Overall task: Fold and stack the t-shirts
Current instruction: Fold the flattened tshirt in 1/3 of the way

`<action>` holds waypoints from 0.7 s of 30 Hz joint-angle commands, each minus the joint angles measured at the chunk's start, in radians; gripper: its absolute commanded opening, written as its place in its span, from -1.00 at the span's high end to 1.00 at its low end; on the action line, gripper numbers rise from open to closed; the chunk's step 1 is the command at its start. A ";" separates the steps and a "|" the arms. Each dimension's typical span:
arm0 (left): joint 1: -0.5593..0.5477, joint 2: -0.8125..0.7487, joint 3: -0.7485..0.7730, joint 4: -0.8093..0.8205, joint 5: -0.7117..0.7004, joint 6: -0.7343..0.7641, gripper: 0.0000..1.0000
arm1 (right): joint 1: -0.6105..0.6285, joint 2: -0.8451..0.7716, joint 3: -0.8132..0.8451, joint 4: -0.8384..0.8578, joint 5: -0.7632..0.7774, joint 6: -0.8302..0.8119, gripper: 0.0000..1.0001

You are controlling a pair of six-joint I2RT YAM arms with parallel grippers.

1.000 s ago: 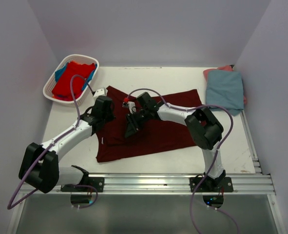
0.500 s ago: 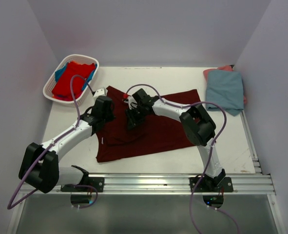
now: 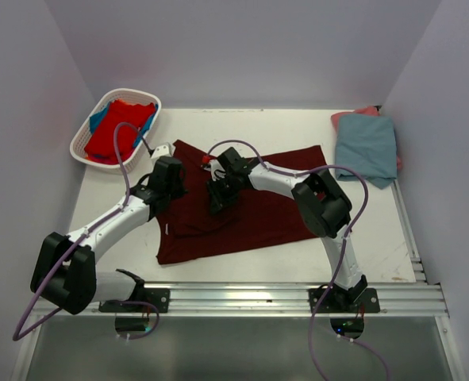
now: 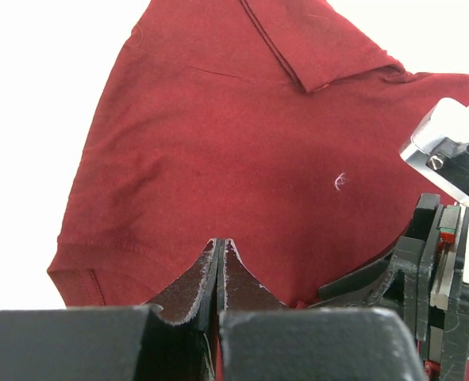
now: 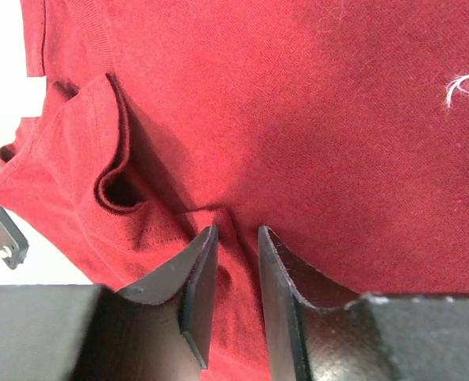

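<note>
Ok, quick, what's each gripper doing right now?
Left gripper: closed, seemingly pinching the maroon shirt.
Right gripper: slightly open, straddling a fold of it.

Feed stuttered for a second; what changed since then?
The right gripper slid slightly toward the far edge across the maroon t-shirt, its elbow swinging left. No grasp or release shows. The left gripper, white basket and folded stack stayed put.

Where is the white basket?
In the top view the white basket sits in the far-left corner of the table, red shirt inside, beyond the maroon shirt.
</note>
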 commanded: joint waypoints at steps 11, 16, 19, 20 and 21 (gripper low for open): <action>0.025 -0.025 -0.023 0.043 -0.001 0.012 1.00 | 0.011 0.003 -0.079 0.064 -0.085 0.036 1.00; 0.027 -0.028 -0.026 0.043 -0.001 0.012 1.00 | 0.011 -0.018 -0.071 0.048 -0.073 0.026 1.00; 0.028 -0.032 -0.026 0.041 -0.001 0.014 1.00 | 0.011 -0.037 -0.063 0.042 -0.070 0.020 1.00; 0.028 -0.034 -0.026 0.038 -0.004 0.014 1.00 | 0.011 -0.041 -0.060 0.041 -0.068 0.018 1.00; 0.028 -0.035 -0.026 0.038 -0.004 0.014 1.00 | 0.011 -0.044 -0.057 0.041 -0.068 0.017 1.00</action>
